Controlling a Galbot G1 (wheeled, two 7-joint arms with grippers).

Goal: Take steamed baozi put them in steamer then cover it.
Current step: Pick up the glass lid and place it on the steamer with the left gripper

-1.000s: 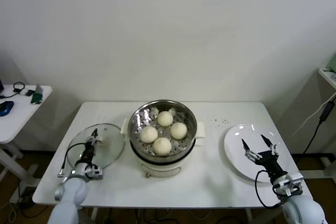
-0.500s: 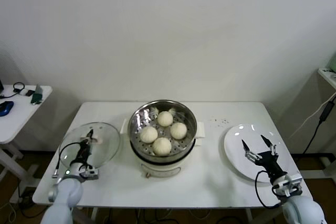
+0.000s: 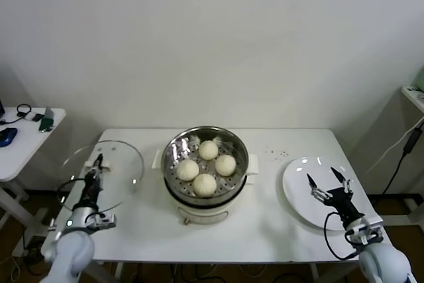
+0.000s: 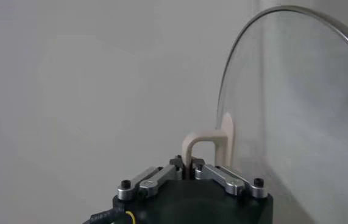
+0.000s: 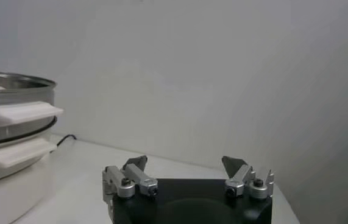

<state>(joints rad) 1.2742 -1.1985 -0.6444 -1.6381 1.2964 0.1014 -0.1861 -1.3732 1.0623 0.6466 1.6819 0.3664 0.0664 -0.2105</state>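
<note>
From the head view, the steamer [image 3: 206, 171] sits mid-worktop [image 3: 265, 223] with all four steamed baozi [image 3: 207, 167] already on its perforated tray, no lid on yet. Off to the robot's left, the left end effector [image 3: 97, 164] has the cover [image 3: 103, 175] clamped by its cream handle, and the glass disc is tilted up off the worktop, well apart from the pot. On the right, the right end effector [image 3: 326, 182] hovers over the white plate [image 3: 301, 193] with its fingers spread wide, nothing in them.

Left wrist view: the left end effector [image 4: 187, 171] is pinched tight on the cover's cream handle [image 4: 207, 145], and the glass cover [image 4: 301, 109] stands nearly on edge beside it, metal rim curving overhead.

Right wrist view: the right end effector [image 5: 186, 163] is fully open and empty. The steamer [image 5: 12, 131] shows off to one side, with its white side handles sticking out.
</note>
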